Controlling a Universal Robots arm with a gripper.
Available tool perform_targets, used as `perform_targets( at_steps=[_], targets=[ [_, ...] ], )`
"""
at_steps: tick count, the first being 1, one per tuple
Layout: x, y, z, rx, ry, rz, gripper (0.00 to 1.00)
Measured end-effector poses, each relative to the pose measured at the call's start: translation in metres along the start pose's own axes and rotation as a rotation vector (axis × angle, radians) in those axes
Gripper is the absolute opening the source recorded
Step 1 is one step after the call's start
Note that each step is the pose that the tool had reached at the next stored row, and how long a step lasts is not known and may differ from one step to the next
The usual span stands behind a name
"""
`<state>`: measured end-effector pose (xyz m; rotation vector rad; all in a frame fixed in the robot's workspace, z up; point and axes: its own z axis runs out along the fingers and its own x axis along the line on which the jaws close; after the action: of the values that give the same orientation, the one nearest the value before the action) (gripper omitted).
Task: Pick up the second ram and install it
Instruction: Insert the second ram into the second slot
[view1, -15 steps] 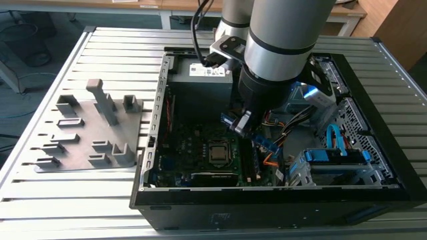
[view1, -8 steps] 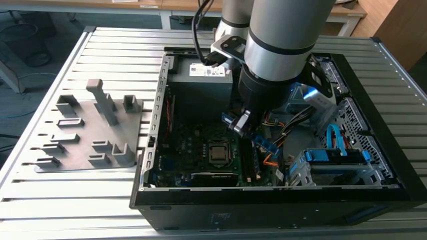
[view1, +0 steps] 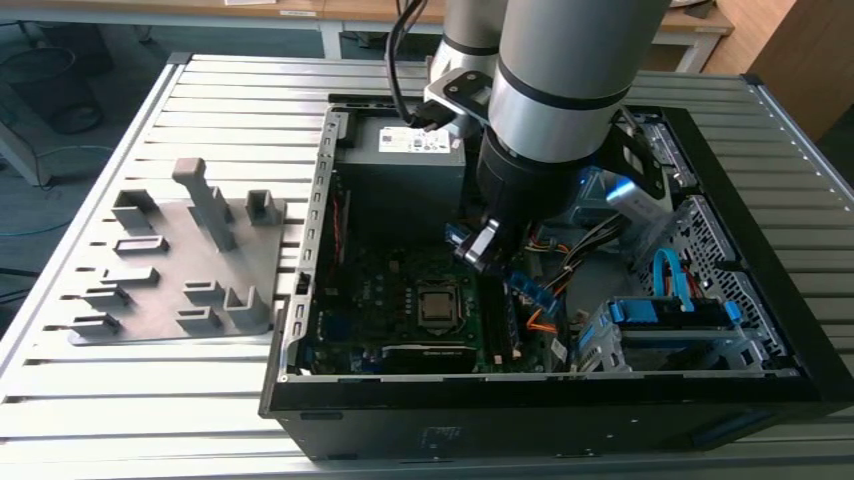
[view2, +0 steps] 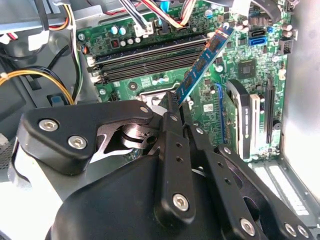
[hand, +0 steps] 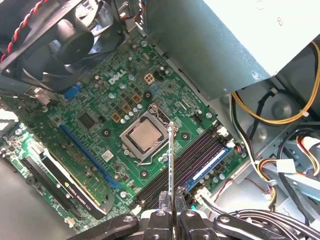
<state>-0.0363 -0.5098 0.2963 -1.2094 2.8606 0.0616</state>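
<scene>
Open case (view1: 318, 262), claw (hand: 171, 200) down, pinching second ram (view2: 202, 62)

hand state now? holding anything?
Hand: closed, holding the second ram near its middle, above the motherboard, not yet seated in a slot.

In the exterior view you have the open case (view1: 534, 412) across the centre and right of the frame, with the holder tray (view1: 174, 290) beside it at left, both on the table (view1: 134, 420). Inside, the power supply (view1: 400, 170) sits at upper centre, the motherboard (view1: 380, 300) below it, and the drive cage (view1: 681, 325) at lower right. The gripper (view1: 481, 247) holds the second ram (view1: 537, 290) above the board, right of the processor socket (view1: 438, 305).
</scene>
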Motion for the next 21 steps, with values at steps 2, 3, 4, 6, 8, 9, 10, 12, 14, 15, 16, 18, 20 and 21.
perform_targets(
  at_steps=[2,3,4,6,8,9,10,12,14,15,16,18,20,21],
  targets=[
    [0.0,0.0,0.0,0.0007,-0.0001,0.01,0.14],
    [0.0,0.0,0.0,0.001,-0.0001,0.015,0.14],
    [0.0,0.0,0.0,0.0013,-0.0001,0.021,0.14],
    [0.0,0.0,0.0,0.0019,-0.0003,0.031,0.14],
    [0.0,0.0,0.0,0.0024,-0.0005,0.042,0.14],
    [0.0,0.0,0.0001,0.0027,-0.0005,0.047,0.14],
    [0.0,0.0,0.0001,0.003,-0.0006,0.052,0.14],
    [0.0,0.0,0.0001,0.0036,-0.0008,0.063,0.14],
    [0.0,0.0,0.0001,0.0042,-0.0009,0.074,0.14],
    [0.0,0.0,0.0001,0.0045,-0.001,0.079,0.14],
    [0.0,0.0,0.0001,0.0048,-0.0011,0.084,0.14],
    [0.0,0.0,0.0002,0.0054,-0.0012,0.095,0.14],
    [0.0,0.0,0.0002,0.0061,-0.0014,0.106,0.14],
    [0.0,0.0,0.0002,0.0063,-0.0014,0.111,0.14]
  ],
)
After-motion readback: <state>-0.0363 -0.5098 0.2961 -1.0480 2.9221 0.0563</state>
